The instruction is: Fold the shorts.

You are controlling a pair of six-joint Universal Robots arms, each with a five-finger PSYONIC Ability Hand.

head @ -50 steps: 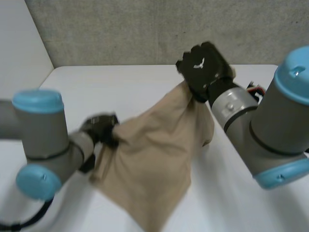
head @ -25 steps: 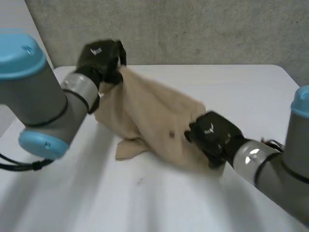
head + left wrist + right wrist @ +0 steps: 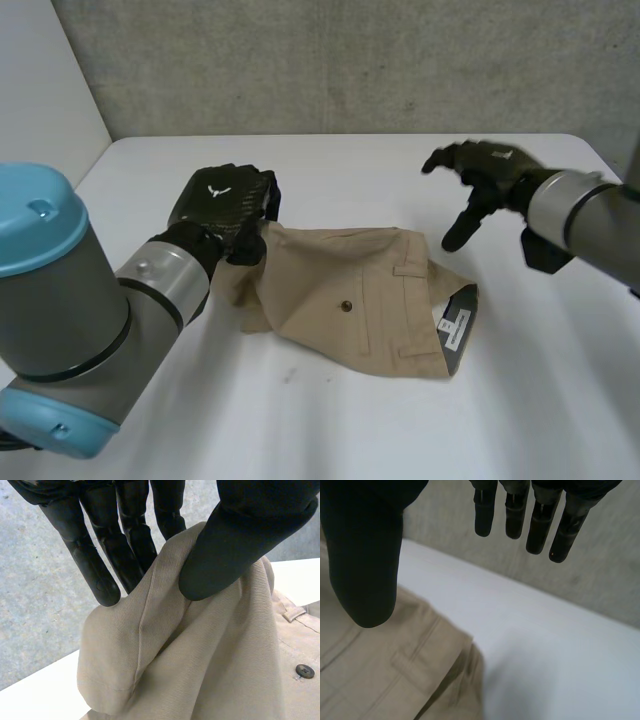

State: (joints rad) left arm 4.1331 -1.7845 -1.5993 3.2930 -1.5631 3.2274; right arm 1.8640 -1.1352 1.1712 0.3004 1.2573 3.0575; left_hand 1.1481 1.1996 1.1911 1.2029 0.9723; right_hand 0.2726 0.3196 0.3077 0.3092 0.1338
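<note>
Left hand (image 3: 222, 203) pinches shorts (image 3: 345, 300) edge between thumb and fingers; right hand (image 3: 478, 172) spread wide beside them, touching nothing.

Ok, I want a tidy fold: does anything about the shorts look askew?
Yes. The tan twill shorts lie slanted on the white table; the waistband gapes, showing a white inner label, and one leg end is bunched up, pinched by the left hand.
</note>
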